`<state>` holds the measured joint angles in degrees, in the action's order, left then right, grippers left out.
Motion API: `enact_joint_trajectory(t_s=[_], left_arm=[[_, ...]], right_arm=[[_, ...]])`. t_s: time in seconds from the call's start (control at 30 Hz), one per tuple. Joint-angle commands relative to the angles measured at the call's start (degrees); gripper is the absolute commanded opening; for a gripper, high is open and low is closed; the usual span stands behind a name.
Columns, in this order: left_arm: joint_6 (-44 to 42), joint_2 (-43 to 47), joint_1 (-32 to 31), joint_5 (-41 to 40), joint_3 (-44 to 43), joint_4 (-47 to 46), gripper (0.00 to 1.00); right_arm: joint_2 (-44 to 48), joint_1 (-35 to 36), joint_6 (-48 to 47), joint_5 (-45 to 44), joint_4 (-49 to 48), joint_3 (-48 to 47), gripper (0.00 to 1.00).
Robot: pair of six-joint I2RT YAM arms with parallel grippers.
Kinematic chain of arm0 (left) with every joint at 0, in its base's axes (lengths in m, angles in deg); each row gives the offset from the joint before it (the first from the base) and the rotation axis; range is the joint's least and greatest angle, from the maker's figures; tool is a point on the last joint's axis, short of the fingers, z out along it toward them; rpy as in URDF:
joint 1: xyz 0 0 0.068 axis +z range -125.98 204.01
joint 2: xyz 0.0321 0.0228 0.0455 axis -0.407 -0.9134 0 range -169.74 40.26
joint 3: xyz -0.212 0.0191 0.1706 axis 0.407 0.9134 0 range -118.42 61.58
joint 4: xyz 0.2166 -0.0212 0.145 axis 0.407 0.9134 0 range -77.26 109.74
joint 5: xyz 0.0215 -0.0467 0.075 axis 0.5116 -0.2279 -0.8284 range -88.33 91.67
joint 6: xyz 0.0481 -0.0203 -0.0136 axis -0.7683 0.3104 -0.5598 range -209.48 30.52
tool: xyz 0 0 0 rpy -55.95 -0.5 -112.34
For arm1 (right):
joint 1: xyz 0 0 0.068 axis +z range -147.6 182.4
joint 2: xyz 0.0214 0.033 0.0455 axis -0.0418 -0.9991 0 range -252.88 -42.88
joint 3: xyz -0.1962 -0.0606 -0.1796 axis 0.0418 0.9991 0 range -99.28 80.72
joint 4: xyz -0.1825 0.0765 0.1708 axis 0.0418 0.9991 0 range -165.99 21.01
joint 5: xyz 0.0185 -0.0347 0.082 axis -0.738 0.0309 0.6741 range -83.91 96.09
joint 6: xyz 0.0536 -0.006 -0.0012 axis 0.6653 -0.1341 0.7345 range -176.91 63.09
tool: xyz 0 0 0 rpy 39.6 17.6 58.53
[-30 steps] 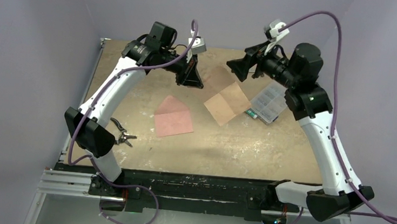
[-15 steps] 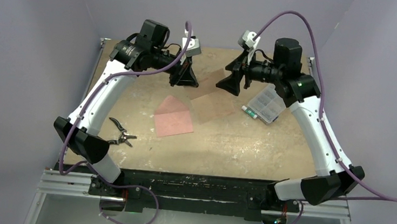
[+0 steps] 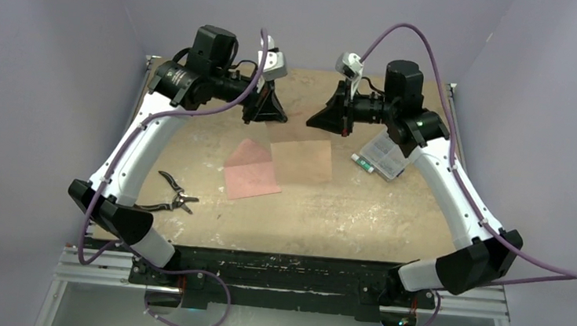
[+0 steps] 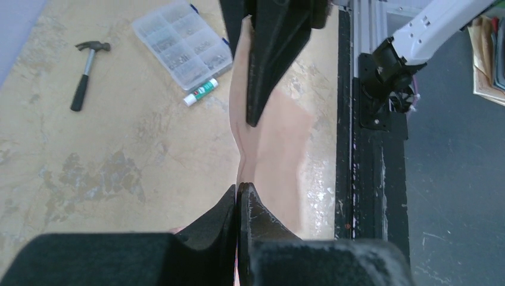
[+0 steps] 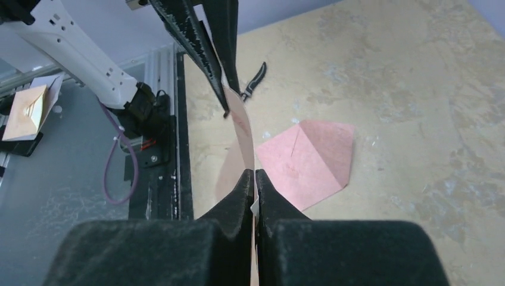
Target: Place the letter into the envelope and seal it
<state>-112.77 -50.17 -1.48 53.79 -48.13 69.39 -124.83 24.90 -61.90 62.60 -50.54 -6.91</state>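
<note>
Letter (image 3: 301, 160), thin creased salmon paper, tight in black tapered left fingers (image 4: 256, 217) and right fingers (image 5: 271, 199), beside pink pointed-flap envelope (image 3: 251, 177).

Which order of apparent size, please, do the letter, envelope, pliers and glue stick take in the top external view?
1. letter and envelope: the letter looks larger; it is held nearer the camera.
2. pliers
3. glue stick

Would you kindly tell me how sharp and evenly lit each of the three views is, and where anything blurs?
Top external: soft, even light, no glare on the letter. Left wrist: the left gripper is a dark, featureless mass up close; the hammer is crisp. Right wrist: the right gripper is likewise black and soft-edged; the envelope is sharp.
</note>
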Motion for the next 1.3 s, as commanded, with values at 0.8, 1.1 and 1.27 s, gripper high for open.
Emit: enact_joint_trajectory(t_s=[0.8,1.1,1.27], left_arm=[[60.0,10.4,4.7,-12.0,18.4,-62.8,0.71],[73.4,9.1,13.5,2.6,23.5,-76.7,0.39],[75.8,7.6,13.9,6.8,23.3,-79.2,0.36]], right_arm=[[12.5,0.3,47.1,-38.6,-44.0,2.4,0.0],[12.0,0.3,40.3,-36.6,-39.9,2.2,0.0],[11.2,0.3,37.3,-34.0,-38.8,1.2,0.0]])
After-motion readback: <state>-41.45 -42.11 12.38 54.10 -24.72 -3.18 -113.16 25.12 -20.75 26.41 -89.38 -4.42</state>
